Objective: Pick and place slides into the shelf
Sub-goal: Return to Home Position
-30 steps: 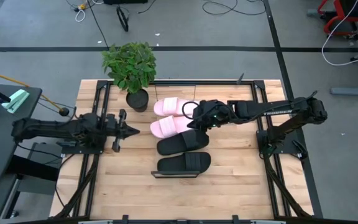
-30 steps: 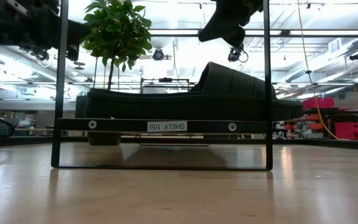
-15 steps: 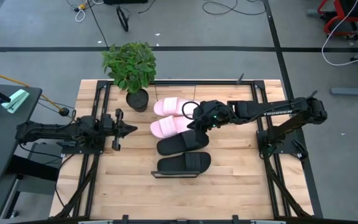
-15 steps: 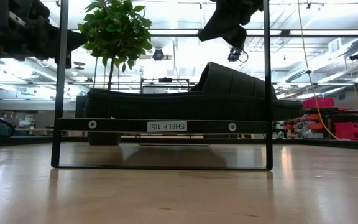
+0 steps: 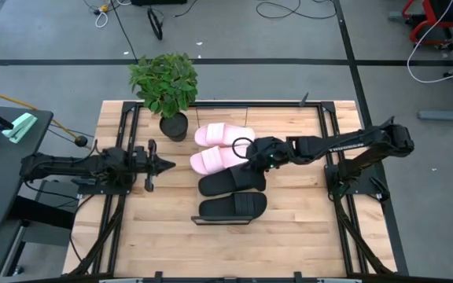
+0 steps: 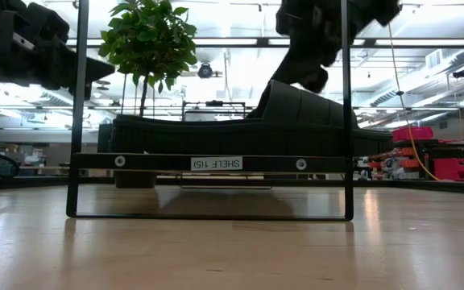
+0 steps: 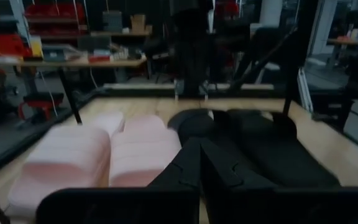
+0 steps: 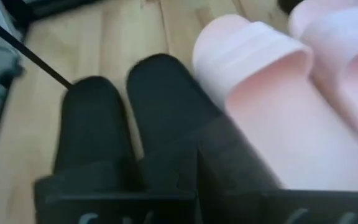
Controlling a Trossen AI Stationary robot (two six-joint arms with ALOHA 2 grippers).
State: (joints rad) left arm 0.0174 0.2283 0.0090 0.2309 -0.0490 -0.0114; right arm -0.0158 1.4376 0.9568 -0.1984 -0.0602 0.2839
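Observation:
Two pale pink slides (image 5: 222, 134) (image 5: 215, 160) and two black slides (image 5: 228, 181) (image 5: 234, 207) lie side by side mid-table. In the low view one black slide (image 6: 296, 113) rests sole-down on the shelf (image 6: 151, 161), a low black-framed rack. My right gripper (image 5: 252, 156) hangs shut just above the farther black slide, beside the nearer pink one. The right wrist view looks down on both black slides (image 8: 166, 106) and a pink one (image 8: 266, 106). My left gripper (image 5: 149, 165) is shut and waits to the slides' left, pointing at them (image 7: 145, 149).
A potted plant (image 5: 165, 82) stands at the far edge, just left of the pink slides. The shelf's thin black posts (image 6: 76, 105) (image 6: 346, 105) rise on either side of the slide. Bare wood lies near and to the right (image 5: 297, 228).
My right gripper has come down and toward the table's near edge, nearing the farther black slide. The slides have stayed where they were.

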